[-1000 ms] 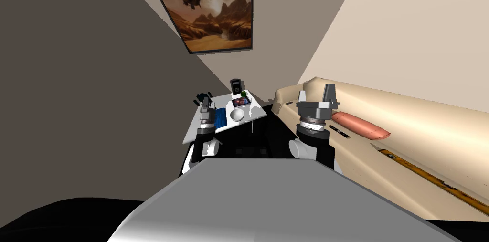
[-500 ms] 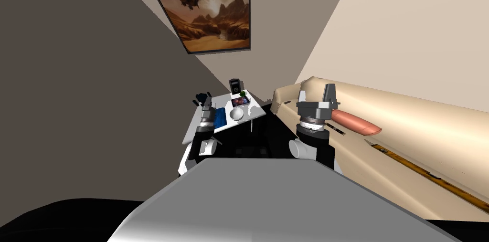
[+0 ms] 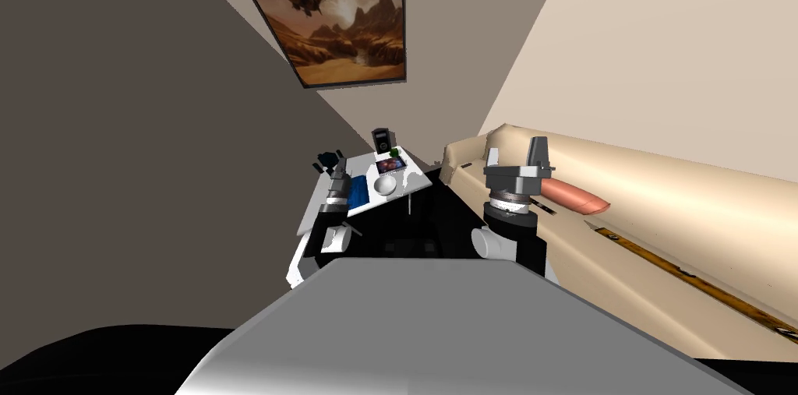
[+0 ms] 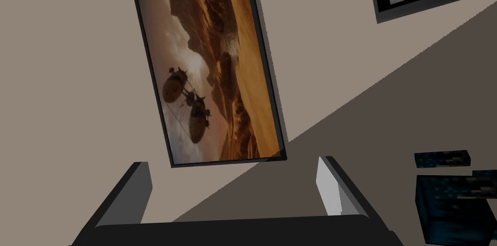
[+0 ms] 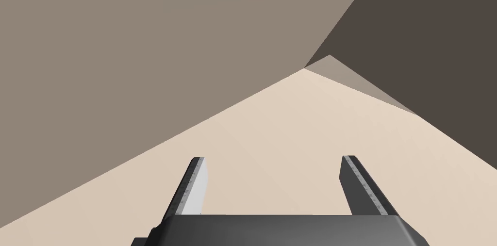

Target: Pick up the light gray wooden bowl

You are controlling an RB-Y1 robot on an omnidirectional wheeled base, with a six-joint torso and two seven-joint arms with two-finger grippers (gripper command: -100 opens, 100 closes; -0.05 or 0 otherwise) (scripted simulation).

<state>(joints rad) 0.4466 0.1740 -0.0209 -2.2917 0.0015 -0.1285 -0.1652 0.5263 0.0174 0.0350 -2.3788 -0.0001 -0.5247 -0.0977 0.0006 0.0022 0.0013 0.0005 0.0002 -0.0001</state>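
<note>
The light grey bowl sits upright on a small white table in the corner ahead in the head view. My left gripper is raised over the table's left part, left of the bowl and apart from it. In the left wrist view that gripper is open with nothing between its fingers, aimed at the wall. My right gripper is held up to the right of the table in front of the sofa, and it is open and empty.
On the table lie a blue flat item, a colourful card, a black device, a small green thing and dark objects. A beige sofa with a pink cushion stands at right.
The whole head view has slid a little to the left and up, so I have moved slightly. The bowl stays where it was on the table and both grippers stay open.
</note>
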